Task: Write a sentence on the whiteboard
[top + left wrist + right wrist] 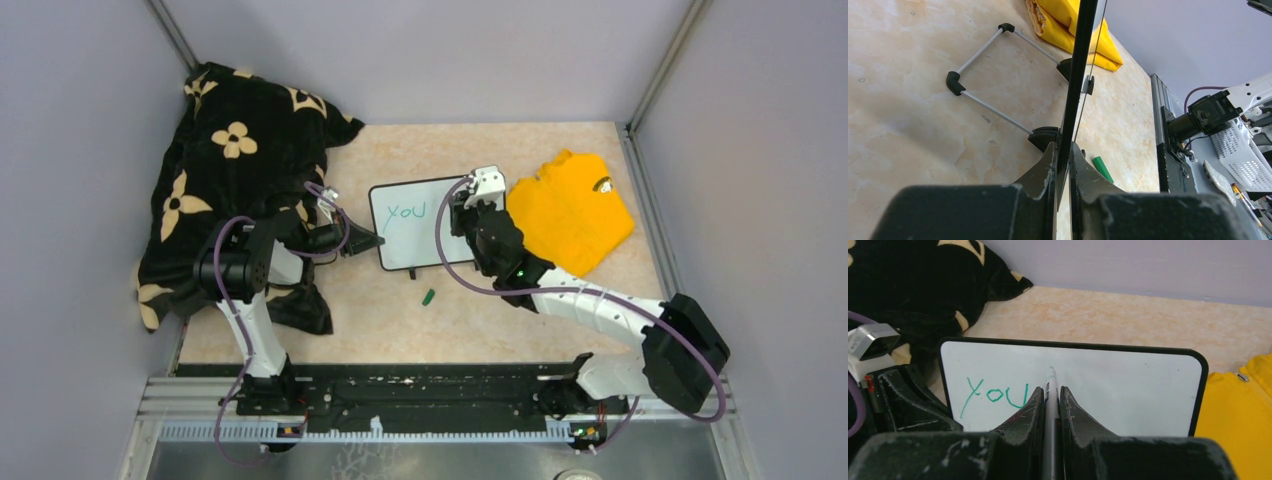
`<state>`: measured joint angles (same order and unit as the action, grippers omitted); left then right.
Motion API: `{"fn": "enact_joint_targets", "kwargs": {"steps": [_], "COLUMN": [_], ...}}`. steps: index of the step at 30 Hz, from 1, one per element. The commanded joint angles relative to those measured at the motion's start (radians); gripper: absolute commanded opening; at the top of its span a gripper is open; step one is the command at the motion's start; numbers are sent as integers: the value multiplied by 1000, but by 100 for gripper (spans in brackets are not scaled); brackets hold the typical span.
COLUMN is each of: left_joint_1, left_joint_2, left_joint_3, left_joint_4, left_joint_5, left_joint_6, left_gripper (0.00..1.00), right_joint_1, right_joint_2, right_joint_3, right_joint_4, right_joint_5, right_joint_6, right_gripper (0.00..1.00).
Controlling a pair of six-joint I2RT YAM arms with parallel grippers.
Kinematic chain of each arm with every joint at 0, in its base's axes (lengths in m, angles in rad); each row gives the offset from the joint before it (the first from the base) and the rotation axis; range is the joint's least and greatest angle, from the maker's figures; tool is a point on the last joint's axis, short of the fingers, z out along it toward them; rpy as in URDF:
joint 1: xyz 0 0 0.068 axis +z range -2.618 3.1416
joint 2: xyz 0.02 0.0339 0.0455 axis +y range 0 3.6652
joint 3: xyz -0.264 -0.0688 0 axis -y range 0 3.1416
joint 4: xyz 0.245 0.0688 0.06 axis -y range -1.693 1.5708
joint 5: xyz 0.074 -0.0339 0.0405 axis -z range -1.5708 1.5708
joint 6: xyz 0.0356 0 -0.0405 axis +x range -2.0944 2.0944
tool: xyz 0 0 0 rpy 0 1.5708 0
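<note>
- As the marker (1050, 412) is clamped lengthwise between the closed fingers of the right gripper (1050, 390), its tip is seen projecting past the fingertips toward the writing face; contact with the face cannot be confirmed.
- The marker is judged slim, light and smooth, so it may twist or slide back in the jaws if it is pressed hard.
- The whiteboard (1128, 390) is found at the middle of the table (400, 330), propped on a thin wire stand (983, 60) with black corner feet.
- The green letters (995, 395) "YOU" are written on its left part, and the right part is left blank, so the sentence is judged barely begun.
- The left edge of the board's black frame is pinched by the left gripper (1063, 150), whose fingers are closed tightly on it.
- The board is judged light, stiff and slick-faced, easily pushed back or tipped on its stand by pen pressure; it is best gripped at the frame edge, off the writing face, as is done here.
- A green cap (428, 297) is seen on the table just near of the board.
- A yellow shirt (570, 210) is laid to the right, and a black blanket (235, 170) with pale flowers is heaped at the far left.
</note>
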<state>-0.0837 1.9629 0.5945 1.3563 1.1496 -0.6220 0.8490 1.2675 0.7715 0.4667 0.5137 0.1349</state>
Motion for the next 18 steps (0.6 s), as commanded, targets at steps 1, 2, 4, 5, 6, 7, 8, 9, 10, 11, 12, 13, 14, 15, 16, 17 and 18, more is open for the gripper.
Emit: {"fn": "enact_joint_targets", "kwargs": {"steps": [1, 2, 4, 5, 6, 7, 8, 9, 10, 11, 12, 13, 14, 15, 16, 17, 18], "left_joint_1": [-5, -5, -5, -5, -5, -5, -5, -5, -5, -5, -5, -5, -5, -5, -5, -5, -5], "left_joint_2": [-6, -6, -6, -6, -5, -5, -6, -6, -6, -5, -4, -4, -3, -3, -2, -2, -2], "left_joint_3": [5, 5, 5, 5, 5, 5, 5, 5, 5, 7, 7, 7, 7, 6, 6, 7, 7], "left_joint_4": [-40, -40, -40, -40, -40, -40, -40, -40, -40, -40, -40, -39, -40, -40, -39, -39, -39], "left_joint_5": [15, 15, 14, 15, 15, 15, 16, 15, 15, 15, 16, 18, 16, 17, 16, 17, 17], "left_joint_6": [18, 19, 18, 18, 18, 18, 18, 18, 18, 18, 18, 18, 16, 17, 16, 16, 16], "left_gripper": [0, 0, 0, 0, 0, 0, 0, 0, 0, 0, 0, 0, 0, 0, 0, 0, 0], "right_joint_1": [-33, -33, -33, -33, -33, -33, -33, -33, -34, -33, -33, -33, -33, -33, -33, -33, -33], "right_joint_2": [-13, -7, 7, 14, 22, 27, 34, 36, 39, 41, 43, 47, 51, 54, 59, 62, 67], "right_joint_3": [-14, -13, -5, 0, 3, 6, 8, 10, 12, 13, 16, 19, 22, 25, 29, 31, 34], "right_joint_4": [6, 10, 13, 15, 17, 20, 24, 27, 32, 35, 39, 38, 38, 37, 38, 39, 39], "right_joint_5": [38, 38, 40, 42, 45, 46, 48, 49, 48, 47, 48, 50, 53, 55, 55, 56, 56], "right_joint_6": [11, 7, 5, 5, 4, 3, 2, 1, 1, -1, -2, -5, -6, -6, -9, -10, -11], "right_gripper": [0, 0, 0, 0, 0, 0, 0, 0, 0, 0, 0, 0, 0, 0, 0, 0, 0]}}
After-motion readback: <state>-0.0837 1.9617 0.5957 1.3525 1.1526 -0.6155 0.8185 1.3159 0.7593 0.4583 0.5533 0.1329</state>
